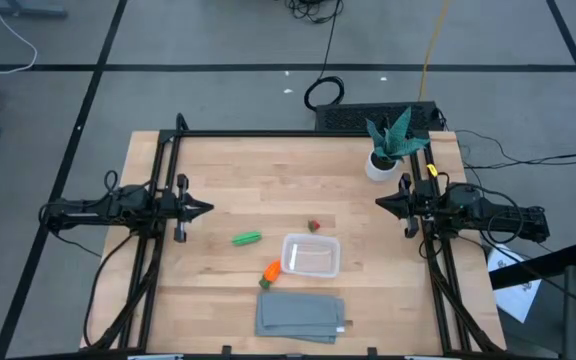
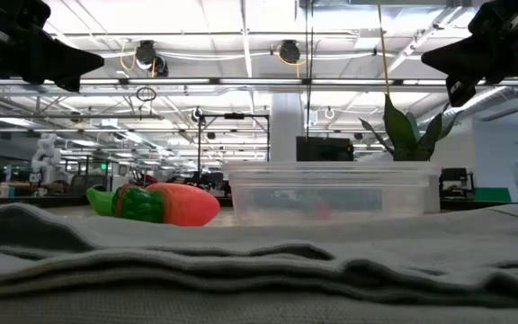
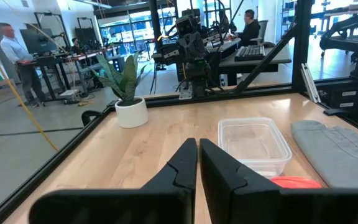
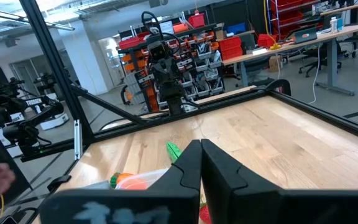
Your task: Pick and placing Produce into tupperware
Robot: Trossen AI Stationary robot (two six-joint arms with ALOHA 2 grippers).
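Nothing is in the tupperware (image 1: 311, 255) yet; in the high view it sits low of centre. All three pieces lie near it: the berry (image 1: 314, 226) just above it, the carrot (image 1: 270, 272) at its lower-left corner, and the pod (image 1: 247, 238) farther left with its long axis running left-right. Your left gripper (image 1: 206, 209), fingers pressed together and holding nothing, hovers at middle left. It looks like the nearer arm to the pod, which lies down and right of it. Your right gripper (image 1: 379, 204), also closed and empty, waits at middle right, nearer the berry.
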